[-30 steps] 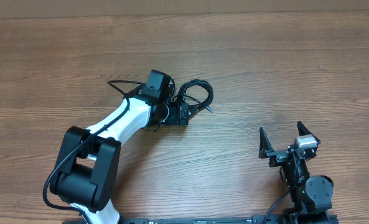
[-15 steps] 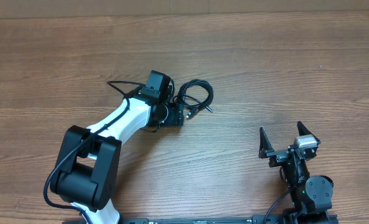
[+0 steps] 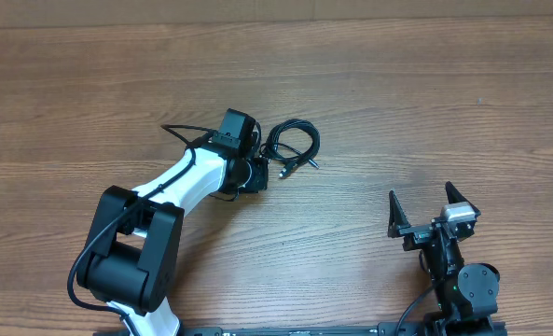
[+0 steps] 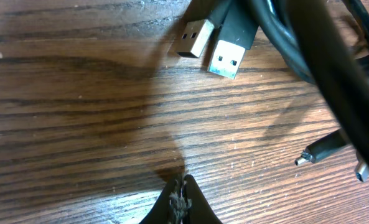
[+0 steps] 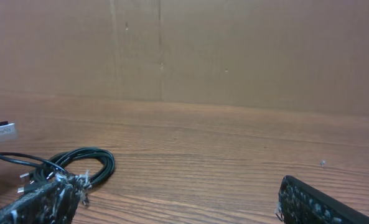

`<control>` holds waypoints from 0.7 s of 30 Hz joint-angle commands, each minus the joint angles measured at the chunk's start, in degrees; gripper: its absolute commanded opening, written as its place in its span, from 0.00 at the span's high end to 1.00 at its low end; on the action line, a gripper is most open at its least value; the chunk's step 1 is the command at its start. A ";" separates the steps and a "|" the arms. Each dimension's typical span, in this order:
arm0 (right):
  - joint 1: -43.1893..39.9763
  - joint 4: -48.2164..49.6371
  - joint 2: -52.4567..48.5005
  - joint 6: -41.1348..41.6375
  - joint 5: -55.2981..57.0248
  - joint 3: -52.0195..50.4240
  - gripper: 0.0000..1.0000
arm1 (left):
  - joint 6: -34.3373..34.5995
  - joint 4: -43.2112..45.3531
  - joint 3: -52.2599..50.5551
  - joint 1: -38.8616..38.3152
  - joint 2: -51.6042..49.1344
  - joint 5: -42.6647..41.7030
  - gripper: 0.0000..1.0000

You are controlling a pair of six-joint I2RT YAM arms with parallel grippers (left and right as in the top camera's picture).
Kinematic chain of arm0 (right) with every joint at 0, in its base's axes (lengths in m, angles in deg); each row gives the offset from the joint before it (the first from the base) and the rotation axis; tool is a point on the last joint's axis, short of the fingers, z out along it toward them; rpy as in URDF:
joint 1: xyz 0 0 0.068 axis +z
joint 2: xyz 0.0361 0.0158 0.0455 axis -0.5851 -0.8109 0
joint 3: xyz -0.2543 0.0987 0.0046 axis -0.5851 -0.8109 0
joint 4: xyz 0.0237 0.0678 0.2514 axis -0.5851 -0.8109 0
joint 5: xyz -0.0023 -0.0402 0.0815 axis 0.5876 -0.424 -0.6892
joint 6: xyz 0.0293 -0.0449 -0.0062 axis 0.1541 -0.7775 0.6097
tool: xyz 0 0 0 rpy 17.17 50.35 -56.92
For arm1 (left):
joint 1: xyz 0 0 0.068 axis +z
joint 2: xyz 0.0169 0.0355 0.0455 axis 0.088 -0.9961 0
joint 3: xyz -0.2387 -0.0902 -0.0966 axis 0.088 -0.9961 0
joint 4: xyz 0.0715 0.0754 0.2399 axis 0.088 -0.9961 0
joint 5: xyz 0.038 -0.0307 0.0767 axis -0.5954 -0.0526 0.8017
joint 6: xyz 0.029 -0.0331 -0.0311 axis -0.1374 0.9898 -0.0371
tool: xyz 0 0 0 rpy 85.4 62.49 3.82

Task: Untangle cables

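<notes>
You will find the left tool closed on nothing, tips pressed together just left of the cables, which lie loosely bunched near the centre of the wooden surface, while the right tool stands open, well apart at near right.

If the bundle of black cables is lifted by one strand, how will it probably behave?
Probably floppy: the cables lie in loose curved loops. Likely light, being thin. The USB plugs may dangle and snag, since strands cross.
</notes>
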 commanded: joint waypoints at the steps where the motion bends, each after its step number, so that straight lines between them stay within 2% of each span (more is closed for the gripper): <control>1: -0.42 0.33 0.46 -0.20 -0.13 -0.61 0.00 | 0.24 -0.04 -0.57 -0.07 -0.94 0.48 0.96; 8: -0.42 0.33 0.46 -0.20 -0.11 -0.61 0.00 | 0.24 -0.07 -0.57 -0.09 -0.94 0.46 0.94; 9: -0.42 0.33 0.46 -0.20 -0.13 -0.61 0.00 | 0.24 -0.07 -0.57 -0.09 -0.94 0.46 0.01; 21: -0.42 0.33 0.46 -0.20 -0.11 -0.61 0.00 | 0.24 -0.04 -0.57 -0.07 -0.94 0.48 0.01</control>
